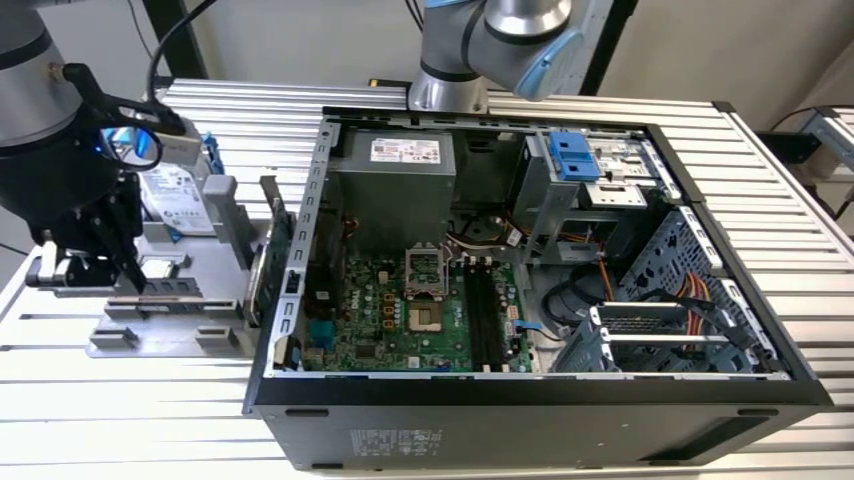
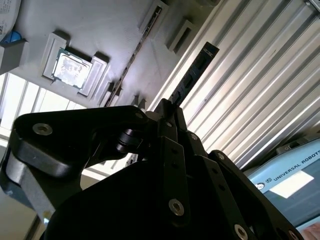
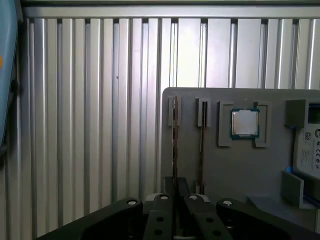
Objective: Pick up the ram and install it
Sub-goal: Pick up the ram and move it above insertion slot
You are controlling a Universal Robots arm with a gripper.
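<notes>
The ram [image 2: 195, 70] is a thin dark stick held on edge above a grey parts tray [image 1: 160, 335] at the exterior view's left. In the first wrist view the ram [image 3: 173, 145] runs straight into my gripper [image 3: 174, 184]. My gripper [image 2: 170, 111] has its fingers pressed on both faces of the stick near one end. In the exterior view my gripper [image 1: 131, 280] hangs low over the tray. The stick no longer sits in its slot. The open computer case [image 1: 534, 400] shows its black memory slots [image 1: 483, 320].
A second stick [image 3: 201, 150] stands in the neighbouring slot. On the tray also lie a processor chip [image 3: 245, 122] and a silver hard drive [image 1: 174, 190]. A green card [image 1: 274, 255] stands between tray and case. Another arm's base [image 1: 467, 60] is behind the case.
</notes>
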